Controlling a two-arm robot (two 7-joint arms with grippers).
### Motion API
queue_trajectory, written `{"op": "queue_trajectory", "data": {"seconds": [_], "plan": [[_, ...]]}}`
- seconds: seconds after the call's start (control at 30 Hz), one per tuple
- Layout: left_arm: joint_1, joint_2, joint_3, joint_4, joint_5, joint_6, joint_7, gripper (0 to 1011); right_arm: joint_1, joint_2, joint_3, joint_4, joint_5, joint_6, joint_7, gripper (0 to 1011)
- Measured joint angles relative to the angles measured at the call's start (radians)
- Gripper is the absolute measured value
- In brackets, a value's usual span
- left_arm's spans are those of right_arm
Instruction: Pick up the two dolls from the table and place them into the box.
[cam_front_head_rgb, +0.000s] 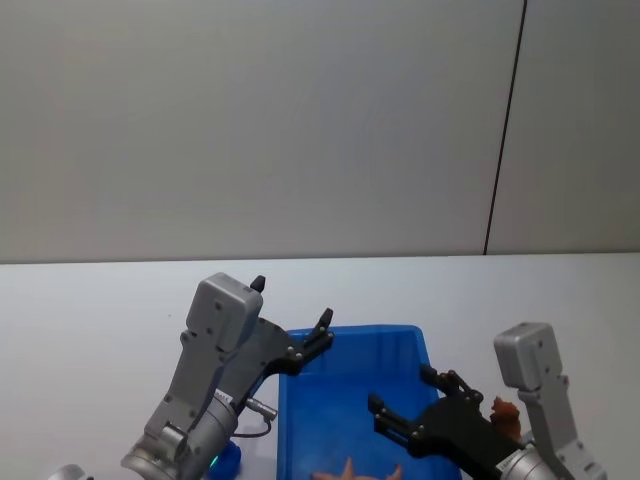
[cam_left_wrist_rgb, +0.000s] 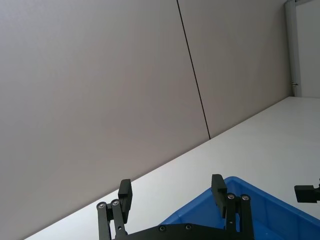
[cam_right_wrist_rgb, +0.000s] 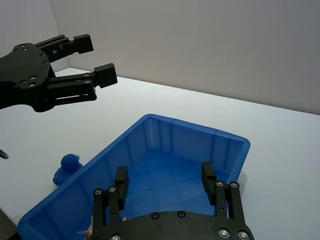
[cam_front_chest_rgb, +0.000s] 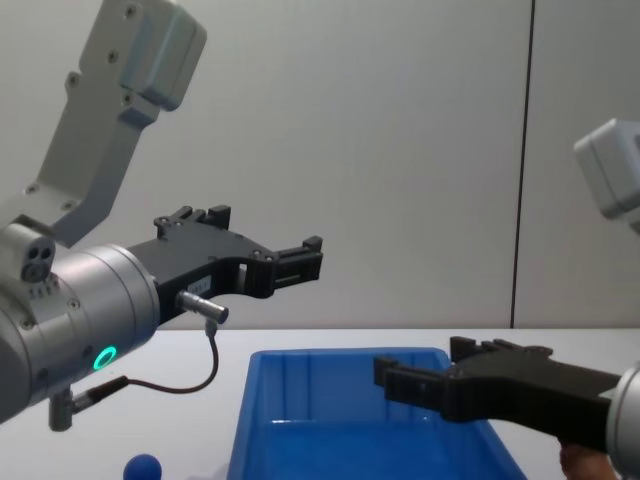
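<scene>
The blue box (cam_front_head_rgb: 352, 333) stands on the white table (cam_front_head_rgb: 90, 300) in front of me. A blue doll (cam_right_wrist_rgb: 67, 167) with a round head (cam_front_chest_rgb: 145, 467) stands on the table just outside the box's left wall. A reddish-brown doll (cam_front_head_rgb: 503, 412) sits on the table to the right of the box, partly hidden behind my right arm. My left gripper (cam_front_head_rgb: 292, 302) hangs open and empty above the box's far left corner. My right gripper (cam_front_head_rgb: 400, 388) is open and empty over the box's right half (cam_right_wrist_rgb: 165, 179).
A salmon-orange, star-shaped thing (cam_front_head_rgb: 352, 470) lies on the box floor at the near edge of the head view. A grey wall with a dark vertical seam (cam_front_head_rgb: 505, 130) rises behind the table. Bare tabletop stretches to both sides of the box and beyond it.
</scene>
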Motion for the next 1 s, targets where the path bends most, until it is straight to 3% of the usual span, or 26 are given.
{"op": "queue_trajectory", "data": {"seconds": [0.2, 1.0], "plan": [[0.000, 0.000, 0.000, 0.000, 0.000, 0.000, 0.000, 1001, 0.003, -0.001, 0.003, 0.001, -0.002, 0.007, -0.031, 1001], [0.000, 0.000, 0.000, 0.000, 0.000, 0.000, 0.000, 1001, -0.092, 0.054, 0.040, -0.096, -0.031, 0.002, -0.266, 1001]]}}
